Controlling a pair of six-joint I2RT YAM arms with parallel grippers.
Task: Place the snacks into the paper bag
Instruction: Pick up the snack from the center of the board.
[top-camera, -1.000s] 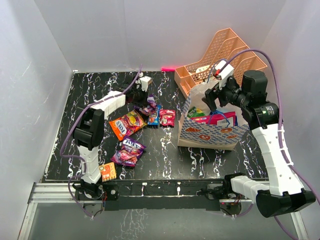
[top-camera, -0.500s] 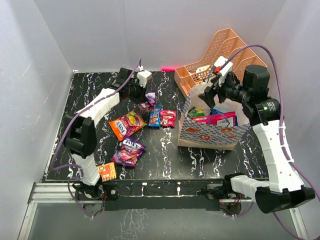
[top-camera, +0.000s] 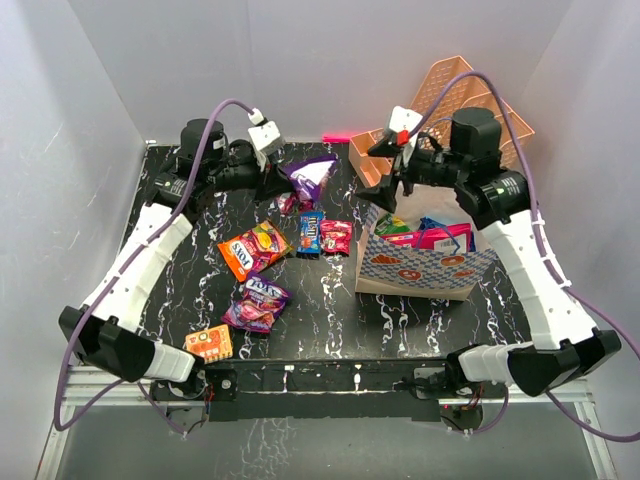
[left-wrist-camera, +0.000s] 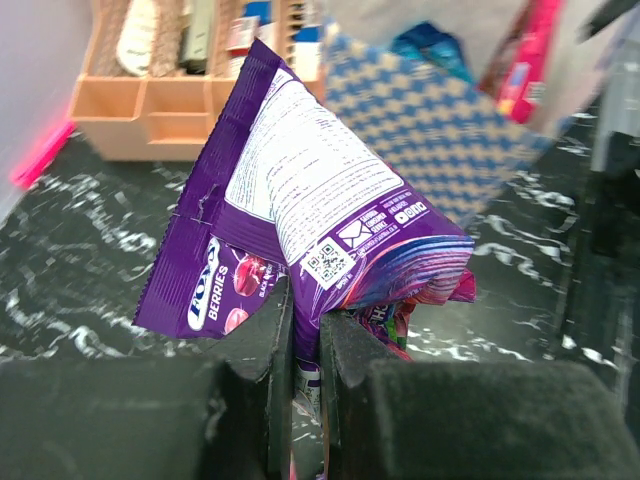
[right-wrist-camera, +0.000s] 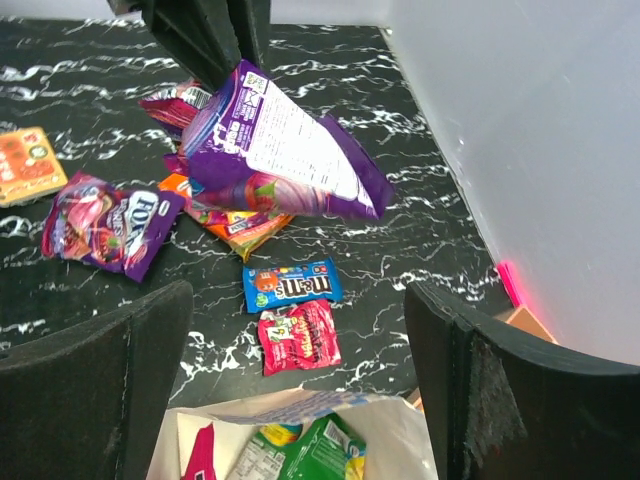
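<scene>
— One snack was off the table: a glossy purple packet (left-wrist-camera: 300, 210) with a white printed back panel, a QR code and "BERRIES" along its edge.
— What held it?
— The left gripper (left-wrist-camera: 305, 335), its fingers pinched tight on the packet's lower edge. The packet hung in the air over the far middle of the table (top-camera: 330, 300), short of the paper bag (top-camera: 425, 268).
— And half a second before?
— It was lower then, just above the table. Since then the left arm had drawn back and lifted it.
— The right gripper (top-camera: 392, 168)?
— It was spread wide and held nothing, beside the bag's far-left rim. It had shifted left from over the bag's mouth.
— The rest?
— The blue M&M's packet (top-camera: 311, 234), red packet (top-camera: 335, 236), orange packet (top-camera: 256, 248) and purple Fox's bag (top-camera: 257, 302) lay where they had been. Several packets stood inside the paper bag.
</scene>
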